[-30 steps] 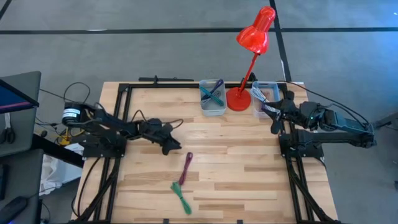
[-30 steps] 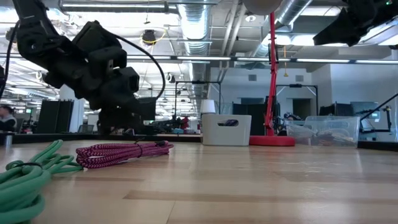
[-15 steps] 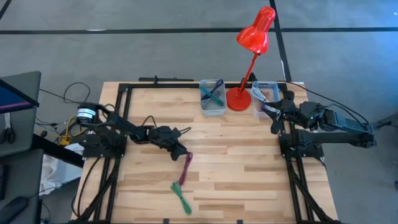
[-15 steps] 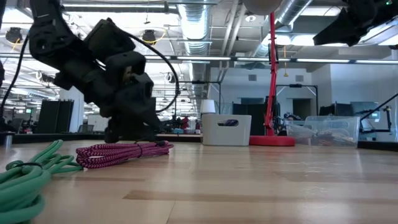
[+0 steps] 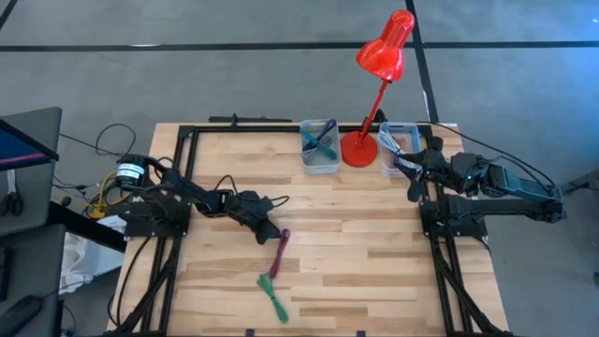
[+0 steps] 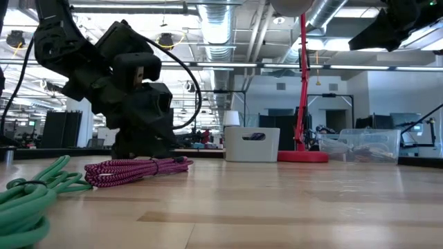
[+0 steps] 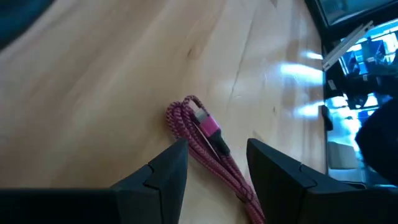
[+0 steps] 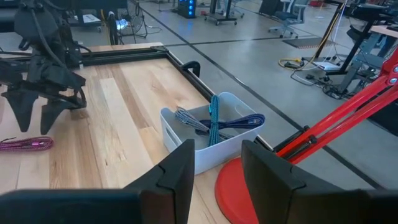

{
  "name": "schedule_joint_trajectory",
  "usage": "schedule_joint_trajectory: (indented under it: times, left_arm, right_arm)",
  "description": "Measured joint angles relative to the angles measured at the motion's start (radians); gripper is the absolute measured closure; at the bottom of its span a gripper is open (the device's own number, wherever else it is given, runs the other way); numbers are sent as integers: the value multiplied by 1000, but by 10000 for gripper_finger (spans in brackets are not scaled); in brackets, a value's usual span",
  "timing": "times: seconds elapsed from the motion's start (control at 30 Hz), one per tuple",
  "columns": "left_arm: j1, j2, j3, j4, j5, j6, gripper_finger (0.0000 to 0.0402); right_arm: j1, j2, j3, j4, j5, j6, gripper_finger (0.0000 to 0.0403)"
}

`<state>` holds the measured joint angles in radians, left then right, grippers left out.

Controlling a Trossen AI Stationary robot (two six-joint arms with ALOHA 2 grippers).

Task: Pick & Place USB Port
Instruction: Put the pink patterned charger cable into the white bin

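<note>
A coiled pink braided USB cable [image 5: 281, 254] lies flat on the wooden table, its plug end [image 7: 208, 126] showing in the left wrist view. My left gripper [image 5: 271, 230] is open and low over the cable's far end, a finger on either side of it [image 7: 216, 163], touching nothing. The same cable [image 6: 135, 169] shows in the low view below that gripper [image 6: 142, 149]. A green coiled cable [image 5: 273, 295] lies nearer the table's near edge. My right gripper [image 5: 410, 168] waits partly open near the far right corner, by the bins.
A white bin [image 5: 320, 147] holding blue and teal cables [image 8: 214, 121] stands at the far edge. Beside it are a red desk lamp's base [image 5: 357, 150] and a clear bin [image 5: 395, 148]. Black frame rails [image 5: 187, 187] run along both table sides.
My left gripper has moved toward the table's right and near side, from left of the pink cable to just over its far end, and has come down lower. The cables have stayed put.
</note>
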<state>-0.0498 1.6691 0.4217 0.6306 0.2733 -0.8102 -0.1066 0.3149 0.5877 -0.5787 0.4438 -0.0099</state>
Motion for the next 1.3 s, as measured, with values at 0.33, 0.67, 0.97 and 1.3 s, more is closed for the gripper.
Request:
schedule_joint_trajectory:
  times: [0.33, 0.67, 0.97, 1.3]
  left_arm:
    - [-12, 0, 0, -21, -13, -39, 236]
    - [-12, 0, -1, -29, -38, -41, 236]
    - [-23, 0, 0, -68, -71, -50, 236]
    - [-51, 0, -1, -81, -139, -59, 236]
  right_arm:
    - [0, 0, 0, 0, 0, 0, 278]
    - [1, 0, 0, 0, -1, 0, 278]
    - [1, 0, 0, 0, -1, 0, 278]
    - [1, 0, 0, 1, -1, 0, 278]
